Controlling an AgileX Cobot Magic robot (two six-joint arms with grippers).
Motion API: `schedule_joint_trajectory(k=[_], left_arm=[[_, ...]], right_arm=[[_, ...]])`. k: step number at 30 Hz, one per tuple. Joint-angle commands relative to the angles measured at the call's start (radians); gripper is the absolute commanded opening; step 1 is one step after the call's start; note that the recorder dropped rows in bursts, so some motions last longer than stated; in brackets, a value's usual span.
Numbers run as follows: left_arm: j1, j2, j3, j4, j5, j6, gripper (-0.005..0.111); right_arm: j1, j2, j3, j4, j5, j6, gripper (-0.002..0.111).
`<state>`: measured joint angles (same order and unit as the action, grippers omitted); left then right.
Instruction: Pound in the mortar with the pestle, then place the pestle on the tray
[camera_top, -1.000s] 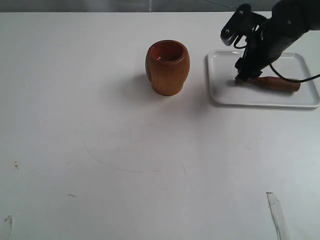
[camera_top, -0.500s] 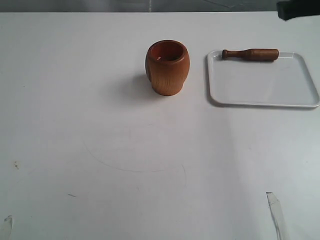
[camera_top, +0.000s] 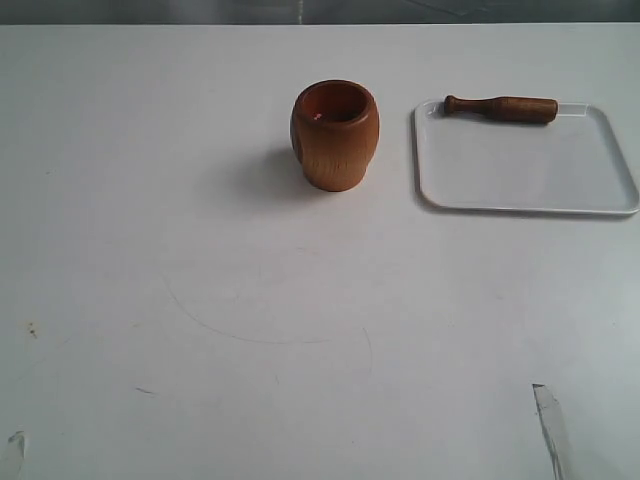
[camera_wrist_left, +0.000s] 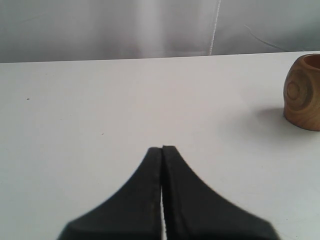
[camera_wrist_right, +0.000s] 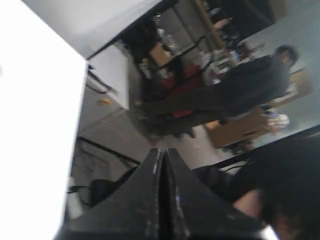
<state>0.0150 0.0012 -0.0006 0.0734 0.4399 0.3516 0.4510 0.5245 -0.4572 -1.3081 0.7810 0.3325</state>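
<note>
The reddish-brown mortar (camera_top: 335, 134) stands upright on the white table, left of the white tray (camera_top: 520, 175). The dark-brown pestle (camera_top: 501, 108) lies flat along the tray's far rim, knob end toward the mortar. Neither arm shows in the exterior view. In the left wrist view my left gripper (camera_wrist_left: 162, 148) is shut with nothing between its fingers, well above bare table, and the mortar (camera_wrist_left: 303, 92) sits off to one side at the frame's edge. My right gripper (camera_wrist_right: 161, 150) is shut and empty, pointing away from the table at the room beyond.
A strip of clear tape (camera_top: 553, 428) lies near the table's front right edge. Small marks (camera_top: 32, 329) dot the front left. In the right wrist view a person (camera_wrist_right: 235, 97) and shelving stand beyond the table's edge (camera_wrist_right: 80, 100).
The right arm, which was over the tray on the pestle, has let go and withdrawn out of the exterior view. The pestle now lies along the tray's far rim.
</note>
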Motion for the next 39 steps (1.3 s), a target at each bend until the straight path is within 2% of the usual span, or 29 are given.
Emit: schedule_joint_trajectory(k=[1, 6, 11, 16, 22, 24, 27, 32, 39], left_arm=[[-0.008, -0.001, 0.001, -0.007, -0.003, -0.008, 0.0], [-0.008, -0.001, 0.001, -0.007, -0.003, -0.008, 0.0], [-0.008, -0.001, 0.001, -0.007, -0.003, -0.008, 0.0], [-0.008, -0.001, 0.001, -0.007, -0.003, -0.008, 0.0], [-0.008, -0.001, 0.001, -0.007, -0.003, -0.008, 0.0], [-0.008, -0.001, 0.001, -0.007, -0.003, -0.008, 0.0], [-0.008, -0.001, 0.001, -0.007, -0.003, -0.008, 0.0], [-0.008, -0.001, 0.001, -0.007, -0.003, -0.008, 0.0], [-0.008, -0.001, 0.001, -0.007, -0.003, -0.008, 0.0]], right_arm=[[0.005, -0.15, 0.005, 0.508, -0.073, -0.244, 0.0], [0.005, -0.291, 0.005, 1.15, -0.141, -0.675, 0.0], [0.005, -0.389, 0.005, 1.698, -0.238, -0.88, 0.0], [0.005, -0.447, 0.04, 2.009, -0.33, -1.078, 0.0], [0.005, -0.516, 0.25, 2.405, -0.622, -1.274, 0.0], [0.005, -0.524, 0.338, 2.435, -0.701, -1.302, 0.0], [0.005, -0.524, 0.449, 2.384, -0.768, -1.302, 0.0], [0.006, -0.524, 0.457, 2.125, -0.674, -1.303, 0.0], [0.006, -0.524, 0.457, 2.129, -0.703, -1.303, 0.0]])
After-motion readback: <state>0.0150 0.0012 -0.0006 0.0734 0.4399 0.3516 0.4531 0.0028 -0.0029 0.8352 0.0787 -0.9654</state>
